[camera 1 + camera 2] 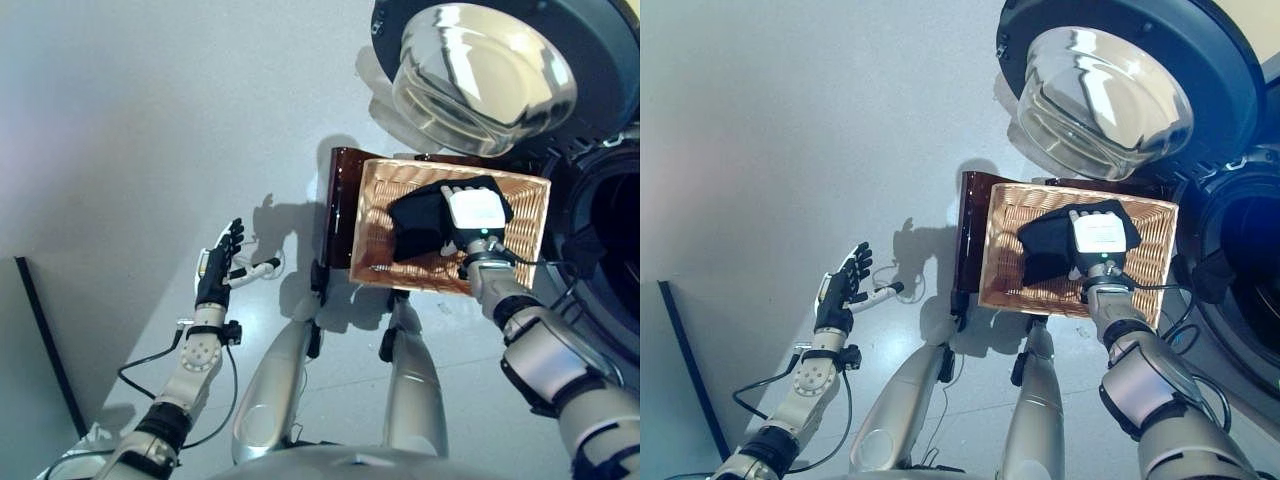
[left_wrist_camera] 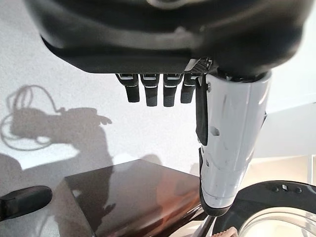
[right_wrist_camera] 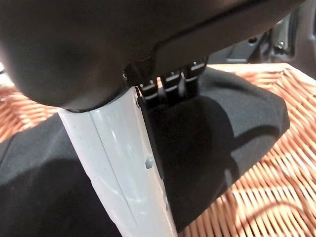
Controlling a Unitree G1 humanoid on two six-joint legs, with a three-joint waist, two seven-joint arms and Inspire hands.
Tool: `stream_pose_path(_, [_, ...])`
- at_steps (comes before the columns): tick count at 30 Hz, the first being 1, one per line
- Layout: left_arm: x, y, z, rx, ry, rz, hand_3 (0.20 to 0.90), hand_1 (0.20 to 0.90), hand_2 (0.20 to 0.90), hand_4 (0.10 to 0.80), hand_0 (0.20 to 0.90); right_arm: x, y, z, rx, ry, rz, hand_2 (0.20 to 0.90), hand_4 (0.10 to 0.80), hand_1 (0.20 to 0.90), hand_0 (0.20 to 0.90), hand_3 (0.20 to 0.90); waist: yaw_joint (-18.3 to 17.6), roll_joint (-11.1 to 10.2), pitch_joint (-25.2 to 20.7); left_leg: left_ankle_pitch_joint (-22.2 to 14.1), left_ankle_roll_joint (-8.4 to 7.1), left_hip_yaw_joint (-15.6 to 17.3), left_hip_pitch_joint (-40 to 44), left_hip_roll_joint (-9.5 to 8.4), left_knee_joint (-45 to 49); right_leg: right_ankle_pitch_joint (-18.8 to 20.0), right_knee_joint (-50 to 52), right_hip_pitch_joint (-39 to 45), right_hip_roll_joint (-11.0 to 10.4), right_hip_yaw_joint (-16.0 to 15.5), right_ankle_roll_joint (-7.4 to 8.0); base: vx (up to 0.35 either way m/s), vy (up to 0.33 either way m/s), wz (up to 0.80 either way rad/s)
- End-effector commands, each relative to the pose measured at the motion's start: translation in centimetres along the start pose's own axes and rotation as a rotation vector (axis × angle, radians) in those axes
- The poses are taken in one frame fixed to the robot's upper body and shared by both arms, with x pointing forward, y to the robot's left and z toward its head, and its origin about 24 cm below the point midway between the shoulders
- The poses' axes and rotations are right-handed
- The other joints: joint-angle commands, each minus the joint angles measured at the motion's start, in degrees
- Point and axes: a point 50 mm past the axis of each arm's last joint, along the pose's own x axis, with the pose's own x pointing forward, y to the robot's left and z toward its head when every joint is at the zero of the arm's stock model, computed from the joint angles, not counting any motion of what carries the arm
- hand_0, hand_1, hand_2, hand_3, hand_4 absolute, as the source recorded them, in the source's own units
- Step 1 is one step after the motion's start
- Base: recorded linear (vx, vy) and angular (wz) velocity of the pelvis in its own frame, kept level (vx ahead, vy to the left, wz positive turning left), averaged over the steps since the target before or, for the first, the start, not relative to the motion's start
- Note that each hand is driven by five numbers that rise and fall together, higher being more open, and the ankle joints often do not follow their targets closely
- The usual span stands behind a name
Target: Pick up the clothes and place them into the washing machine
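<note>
Right hand (image 1: 1098, 236) lies on black cloth (image 1: 1045, 248) inside wicker basket (image 1: 1002, 272); finger closure cannot be told. Left hand (image 1: 216, 268) open, over bare floor (image 1: 150, 150). Washer door (image 1: 1120, 80) swung open.

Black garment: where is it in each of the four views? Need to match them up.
Left eye view: black garment lies in the wicker basket, right of centre, under the right hand.
Right eye view: same spot, in the basket, right of centre.
Left wrist view: not in it.
Right wrist view: fills the middle, on the basket weave.
Shared landmark: the wicker basket, seen in both eye views and the right wrist view.
</note>
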Motion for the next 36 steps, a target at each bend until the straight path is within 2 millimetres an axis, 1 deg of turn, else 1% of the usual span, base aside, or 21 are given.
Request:
stream_pose_path(1, [-0.1,1.9,2.9,-0.051,-0.164,0.07,0.9,0.9,0.9,0.8,0.9,2.0,-4.0,-3.4,-0.13,0.058,-0.142,0.9,0.8,0.9,0.9,0.9,1.1,2.9,-2.1,1.2,-5.72,-3.0,-6.9,1.58,2.7,-7.4,6.7,-1.4,2.4,-1.3,-1.78,-0.012,-0.028,0.08])
stream_pose_path(5, [-0.2,2.0,2.7,-0.051,-0.155,0.075,0.9,0.9,0.9,0.8,0.9,2.3,-4.7,-3.7,-0.147,0.072,-0.154,0.9,0.8,0.9,0.9,0.9,1.3,3.6,-1.6,0.7,-5.65,-3.2,-9.2,1.31,4.8,-8.4,9.6,-3.8,2.5,-1.2,-2.18,0.022,-0.021,0.04])
stream_pose_path(6, [-0.1,2.0,2.6,-0.05,-0.149,0.077,0.9,0.9,0.9,0.8,0.9,2.3,-4.7,-3.8,-0.149,0.074,-0.155,0.9,0.8,0.9,0.9,0.9,1.1,3.6,-1.9,-1.2,-5.89,-3.6,-8.7,0.98,5.1,-10.4,10.6,-3.7,2.5,-0.7,-1.85,0.117,-0.036,0.09])
stream_pose_path(10, [0.0,2.1,2.8,-0.043,-0.158,0.089,0.9,0.9,0.9,0.8,0.9,2.6,-5.1,-3.4,-0.118,0.082,-0.174,0.9,0.8,0.9,0.9,0.9,1.3,4.0,-2.0,-1.5,-5.89,-3.8,-9.5,0.75,5.8,-10.9,11.6,-4.6,2.4,-0.7,-2.05,0.037,-0.019,0.1])
stream_pose_path(11, [0.1,2.1,2.9,-0.043,-0.163,0.09,0.9,0.9,0.9,0.8,0.9,2.7,-5.3,-3.4,-0.116,0.082,-0.18,0.535,0.539,0.535,0.535,0.535,1.3,4.1,-2.0,-1.6,-5.88,-3.8,-9.6,0.72,5.8,-11.0,11.8,-4.7,2.4,-0.7,-2.08,-0.105,0.004,0.05])
stream_pose_path(12, [0.1,2.1,3.0,-0.042,-0.168,0.093,0.9,0.9,0.9,0.8,0.9,2.8,-5.4,-3.2,-0.109,0.081,-0.186,0.458,0.484,0.458,0.458,0.458,1.4,4.4,-1.7,0.3,-5.61,-3.5,-10.4,0.93,5.7,-9.2,11.3,-5.3,2.6,-1.0,-2.49,0.0,0.0,0.0])
stream_pose_path(13, [0.1,2.1,3.0,-0.039,-0.17,0.093,0.9,0.9,0.9,0.8,0.9,2.8,-5.4,-3.0,-0.103,0.075,-0.189,0.2,0.3,0.2,0.2,0.2,1.3,4.2,-2.0,-1.4,-5.86,-3.9,-9.6,0.69,5.6,-10.9,11.6,-4.7,2.5,-0.6,-2.1,0.006,-0.01,0.03])
stream_pose_path(14, [0.2,2.0,3.0,-0.037,-0.171,0.09,0.9,0.9,0.9,0.8,0.9,2.8,-5.3,-2.8,-0.102,0.072,-0.188,0.2,0.3,0.2,0.2,0.2,1.3,4.3,-2.1,-1.4,-5.85,-3.9,-9.5,0.68,5.4,-11.0,11.4,-4.6,2.5,-0.6,-2.1,0.0,0.0,0.0])
stream_pose_path(15, [0.3,1.9,3.1,-0.036,-0.177,0.089,0.9,0.9,0.9,0.8,0.9,2.8,-5.4,-2.7,-0.098,0.075,-0.192,0.2,0.3,0.2,0.2,0.2,1.4,4.5,-1.7,0.4,-5.6,-3.6,-10.2,0.92,5.3,-9.2,10.9,-5.2,2.7,-1.0,-2.5,-0.102,0.013,0.02])
stream_pose_path(22, [0.5,2.1,3.3,-0.028,-0.19,0.106,0.9,0.9,0.9,0.8,0.9,2.7,-4.9,-1.6,-0.073,0.045,-0.195,0.2,0.3,0.2,0.2,0.2,1.2,4.6,-1.8,0.3,-5.56,-3.4,-9.4,0.62,4.9,-8.8,10.3,-4.6,2.6,-0.7,-2.42,-0.015,0.003,0.0])
stream_pose_path(29, [0.2,2.2,3.3,-0.028,-0.197,0.102,0.9,0.9,0.9,0.8,0.9,2.7,-4.8,-1.4,-0.051,0.047,-0.19,0.2,0.3,0.2,0.2,0.2,1.2,4.5,-2.0,0.2,-5.45,-3.1,-8.9,0.38,4.8,-8.3,9.9,-4.2,2.7,-0.2,-2.38,-0.004,0.004,0.0])
stream_pose_path(32, [0.1,2.2,2.9,-0.023,-0.178,0.097,0.9,0.9,0.9,0.8,0.9,2.6,-4.8,-1.4,-0.018,0.054,-0.194,0.2,0.3,0.2,0.2,0.2,1.0,4.3,-2.2,0.3,-5.49,-2.8,-8.2,0.47,4.6,-8.1,9.5,-3.5,2.7,-0.1,-2.34,0.0,0.007,-0.01])
stream_pose_path(34, [0.0,2.0,2.5,-0.023,-0.156,0.085,0.9,0.9,0.9,0.8,0.9,2.4,-4.4,-1.3,0.019,0.064,-0.184,0.2,0.3,0.2,0.2,0.2,0.8,4.1,-2.7,0.3,-5.5,-2.6,-6.8,0.5,4.2,-8.0,8.9,-2.2,2.7,0.1,-2.25,0.011,0.025,-0.05])
stream_pose_path(36, [0.0,1.8,1.9,-0.024,-0.129,0.083,0.9,0.9,0.9,0.8,0.9,2.1,-3.9,-0.8,0.075,0.065,-0.185,0.2,0.3,0.2,0.2,0.2,0.7,3.6,-3.4,0.3,-5.45,-2.5,-5.1,0.49,3.9,-7.7,8.2,-0.2,2.8,0.3,-2.16,0.015,0.02,-0.04])
